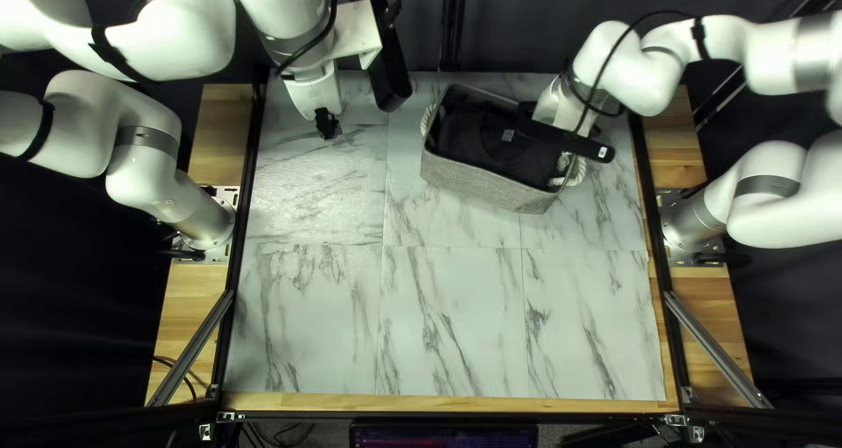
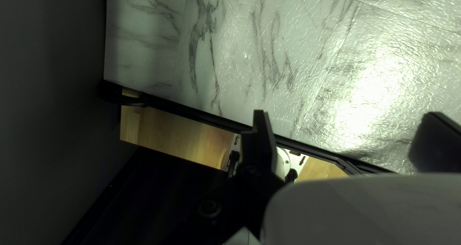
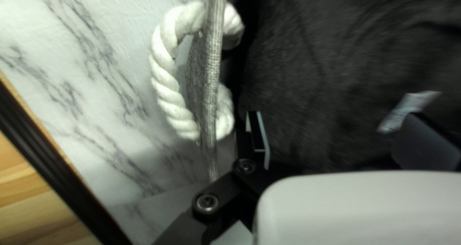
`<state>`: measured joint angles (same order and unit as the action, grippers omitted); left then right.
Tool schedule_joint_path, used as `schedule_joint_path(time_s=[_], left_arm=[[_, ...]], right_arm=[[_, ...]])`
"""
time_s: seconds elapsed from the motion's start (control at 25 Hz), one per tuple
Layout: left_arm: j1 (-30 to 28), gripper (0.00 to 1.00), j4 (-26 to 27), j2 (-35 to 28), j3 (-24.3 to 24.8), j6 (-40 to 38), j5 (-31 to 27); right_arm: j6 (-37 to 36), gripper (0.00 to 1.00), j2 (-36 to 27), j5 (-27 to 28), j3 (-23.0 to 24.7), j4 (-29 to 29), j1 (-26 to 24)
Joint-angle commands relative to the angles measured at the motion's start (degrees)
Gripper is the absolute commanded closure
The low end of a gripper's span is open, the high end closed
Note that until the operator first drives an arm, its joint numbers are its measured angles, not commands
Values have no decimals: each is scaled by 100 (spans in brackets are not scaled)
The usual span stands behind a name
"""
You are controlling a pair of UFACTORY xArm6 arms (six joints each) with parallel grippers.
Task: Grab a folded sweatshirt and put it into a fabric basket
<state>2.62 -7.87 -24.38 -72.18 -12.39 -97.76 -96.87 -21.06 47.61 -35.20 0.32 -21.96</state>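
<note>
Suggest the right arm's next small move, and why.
I'd probably lift the right gripper straight up: its fingers stand open, and the sweatshirt lies inside the basket. One finger looks close to the rim and rope handle, so moving sideways first might snag them.

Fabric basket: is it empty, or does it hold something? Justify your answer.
It holds something: in the top left view, the dark sweatshirt lies inside the basket, within its grey walls.
</note>
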Motion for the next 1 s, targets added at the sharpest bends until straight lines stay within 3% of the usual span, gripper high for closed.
schedule_joint_path(time_s=[0.04, 0.52, 1.0], left_arm=[[0, 0, 0, 0, 0, 0, 0], [0, 0, 0, 0, 0, 0, 0], [0, 0, 0, 0, 0, 0, 0]], right_arm=[[30, 0, 619, 72, -674, -190, 30], [-634, 0, 2590, -525, -1741, 295, -209], [-955, 0, 3470, -299, -2421, 706, -490]])
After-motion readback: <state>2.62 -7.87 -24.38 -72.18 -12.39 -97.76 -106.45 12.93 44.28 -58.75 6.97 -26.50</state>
